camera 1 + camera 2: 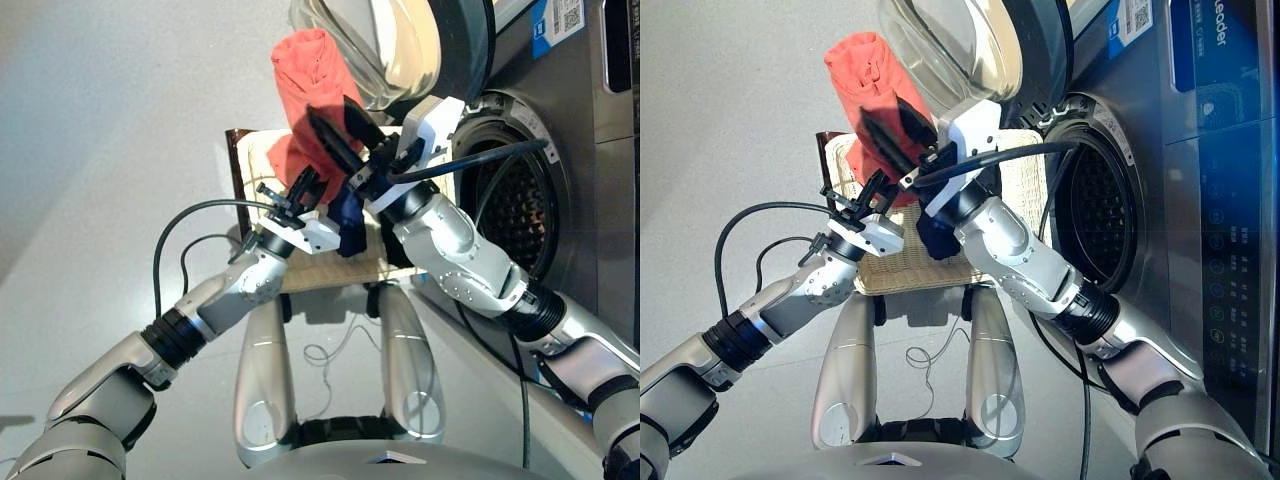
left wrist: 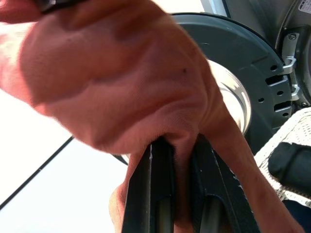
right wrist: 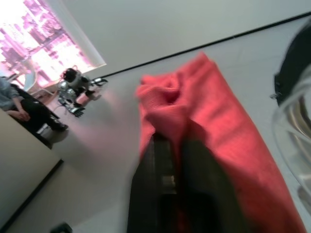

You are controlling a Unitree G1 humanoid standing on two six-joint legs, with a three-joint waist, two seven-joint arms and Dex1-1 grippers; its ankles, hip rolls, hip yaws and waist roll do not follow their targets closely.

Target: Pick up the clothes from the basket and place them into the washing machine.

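A coral-red garment (image 1: 310,65) hangs in the air above the cream wicker basket (image 1: 330,272), in front of the open porthole door (image 1: 385,40). My right gripper (image 1: 332,112) is shut on its middle, and in the right wrist view the black fingers (image 3: 163,170) pinch red cloth. My left gripper (image 1: 298,190) is shut on the garment's lower end (image 2: 121,87), just above the basket. A navy blue garment (image 1: 347,215) lies in the basket under my right wrist. The washing machine (image 1: 590,180) stands on the right with its steel drum (image 1: 520,215) exposed.
The open glass door juts out over the basket's far side. Black cables (image 1: 190,240) loop from both arms. A dark control panel is on the machine's front. Far off, a seated person (image 3: 19,104) and a small machine (image 3: 75,90) show in the right wrist view.
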